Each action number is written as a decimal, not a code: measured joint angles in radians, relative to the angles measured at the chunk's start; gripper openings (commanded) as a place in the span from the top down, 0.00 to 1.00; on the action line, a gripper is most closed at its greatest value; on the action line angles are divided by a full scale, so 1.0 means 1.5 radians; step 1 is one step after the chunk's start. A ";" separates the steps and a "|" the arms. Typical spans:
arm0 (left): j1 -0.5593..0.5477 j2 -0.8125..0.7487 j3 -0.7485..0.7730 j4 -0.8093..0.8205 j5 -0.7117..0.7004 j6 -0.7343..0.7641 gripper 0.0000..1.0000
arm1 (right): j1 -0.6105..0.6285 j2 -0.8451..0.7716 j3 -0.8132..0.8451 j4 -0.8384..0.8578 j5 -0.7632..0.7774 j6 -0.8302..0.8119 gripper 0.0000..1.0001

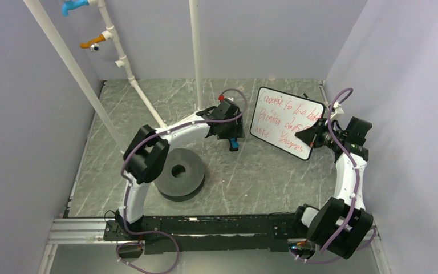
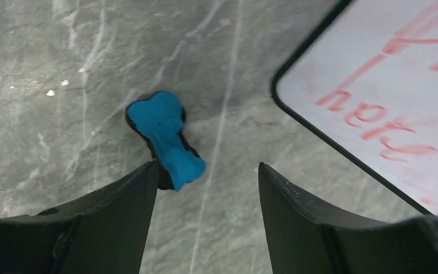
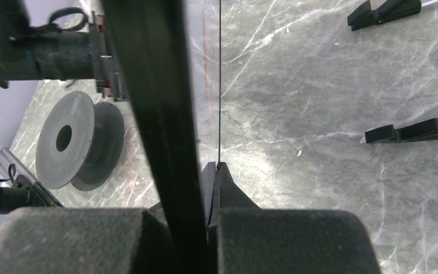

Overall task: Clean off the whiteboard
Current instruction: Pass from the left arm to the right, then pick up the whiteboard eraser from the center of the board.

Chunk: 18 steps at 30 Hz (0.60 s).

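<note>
The whiteboard (image 1: 285, 120), white with a thin black edge and red handwriting, stands tilted at the right of the table. My right gripper (image 1: 307, 136) is shut on its near right edge. In the right wrist view the board (image 3: 148, 85) shows edge-on, pinched between the shut fingers of the right gripper (image 3: 215, 166). A small blue-and-black eraser (image 2: 168, 134) lies on the marble table just left of the board's corner (image 2: 388, 103). My left gripper (image 2: 208, 165) hangs open over it, and the eraser's near end lies by the left fingertip (image 2: 142, 182). In the top view the eraser (image 1: 235, 144) peeks out under the left gripper (image 1: 231, 137).
A black spool (image 1: 178, 172) lies flat by the left arm's elbow, also seen as a spool (image 3: 71, 140) from the right wrist. White pipes (image 1: 195, 51) rise at the back. Two black clips (image 3: 409, 132) lie on the table behind the board. Walls close in on both sides.
</note>
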 measured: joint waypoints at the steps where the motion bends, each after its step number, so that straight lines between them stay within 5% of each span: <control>1: -0.001 0.016 0.012 -0.013 -0.006 -0.001 0.33 | 0.000 0.003 -0.001 0.000 0.000 0.000 1.00; 9: -0.008 0.142 0.156 -0.131 -0.057 -0.005 0.49 | 0.000 0.029 -0.001 0.002 -0.001 0.004 1.00; 18: -0.016 0.192 0.226 -0.211 -0.121 -0.007 0.42 | 0.000 0.033 -0.001 0.002 -0.007 0.005 1.00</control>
